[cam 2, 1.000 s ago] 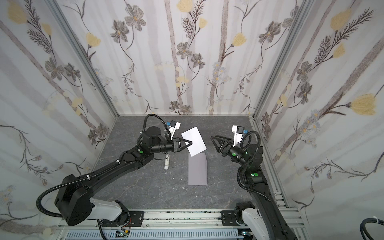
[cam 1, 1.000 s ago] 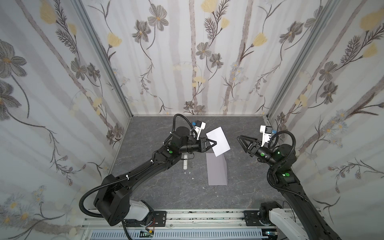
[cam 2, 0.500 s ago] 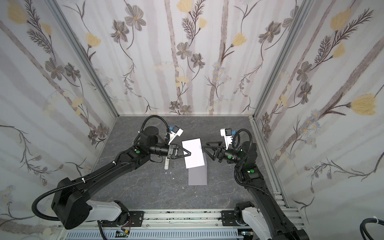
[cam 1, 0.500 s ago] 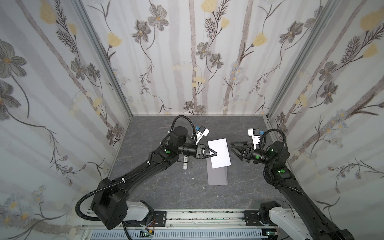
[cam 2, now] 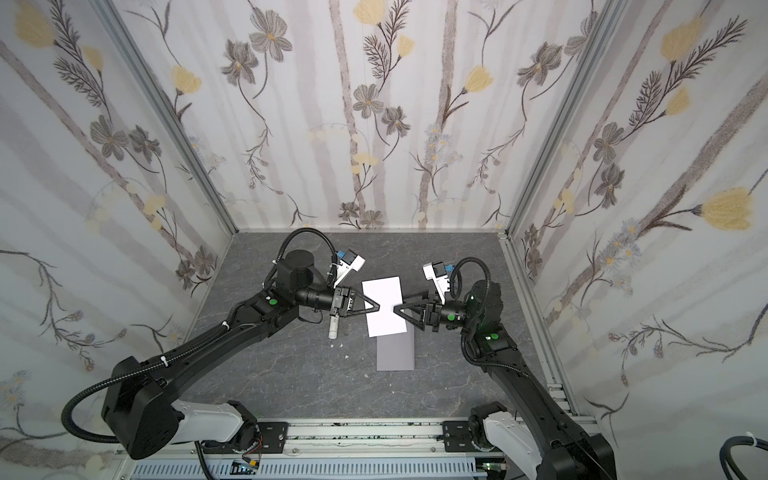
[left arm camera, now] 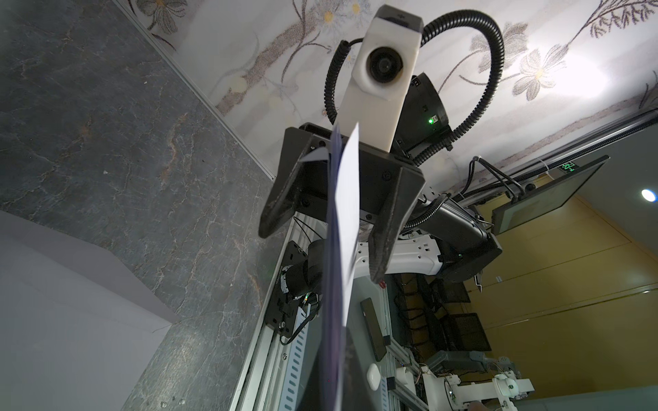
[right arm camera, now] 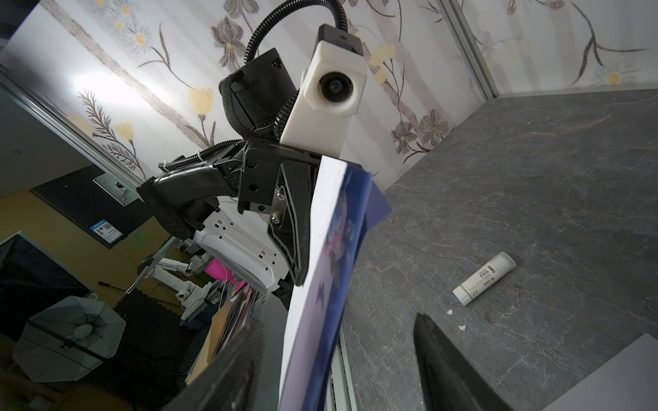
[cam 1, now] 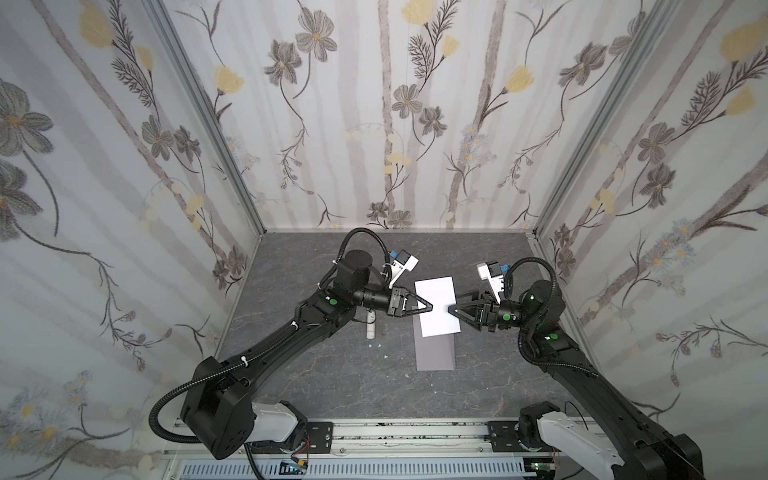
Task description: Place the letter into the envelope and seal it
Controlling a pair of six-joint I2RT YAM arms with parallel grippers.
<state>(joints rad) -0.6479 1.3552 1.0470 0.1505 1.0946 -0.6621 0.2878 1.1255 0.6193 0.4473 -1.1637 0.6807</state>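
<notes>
White paper hangs in mid-air between the two arms: that is the letter (cam 1: 437,305), held above the far end of the grey-lavender envelope (cam 1: 434,353), which lies flat on the dark stone-look table (cam 1: 332,386) with its long axis running far to near. We see the left gripper (cam 1: 430,307) reaching in from the left, fingers pressed together on the letter's left edge, pinching the sheet. From the right comes the right gripper (cam 1: 452,309), forearm low and level, wrist aimed straight at its partner, and its fingers are spread. In the left wrist view one finger (left arm camera: 277,210) stands on each face of the sheet, neither touching it as far as we can tell. So the letter's right edge sits inside that open mouth, its long axis crosswise to the fingers and parallel to the envelope below. We judge a second grip is the next call, and the right arm is the one placed for it. Off to the left, the white glue stick (cam 1: 370,330) lies on the table, apart from everything.
</notes>
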